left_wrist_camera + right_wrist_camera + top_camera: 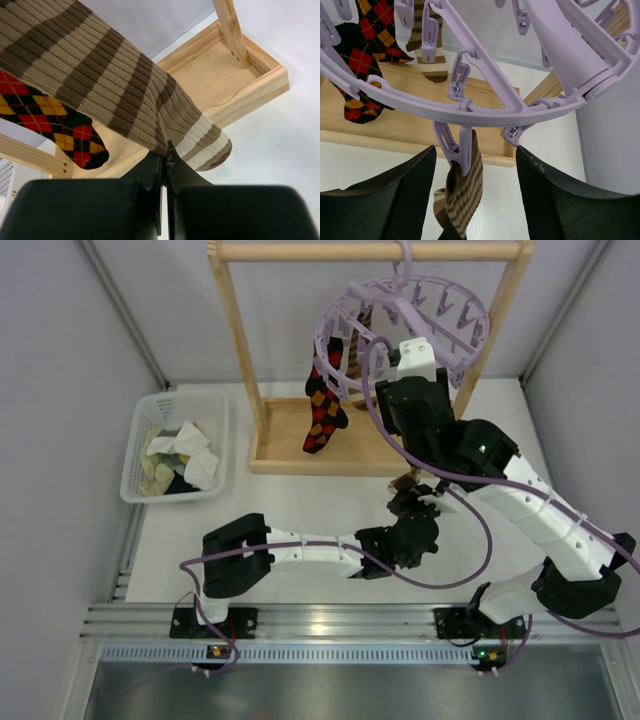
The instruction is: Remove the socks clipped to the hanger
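Left end effector point(165, 156) - jaws pinched tight on the lower part of a striped sock point(100, 80), fabric bunched between the fingers. It sits well above the middle of the desk point(300, 502).

Right end effector point(474, 152) - jaws wide, one finger on each side of the clip point(463, 150) that bites the top of what looks like the same sock. Can't tell if the fingers touch the clip. The clip dangles from the rim of the hanger point(470, 106).

Argyle sock point(355, 65) is clipped at the ring's left side and hangs down over the rack base. A second striped sock point(431, 55) is clipped just beside it.

The hanger is hooked on the top bar of the rack point(370, 252), toward the bar's right end. The rack stands at the desk's far edge. A basket point(170, 498) of cloths sits at the left edge, near the rack.
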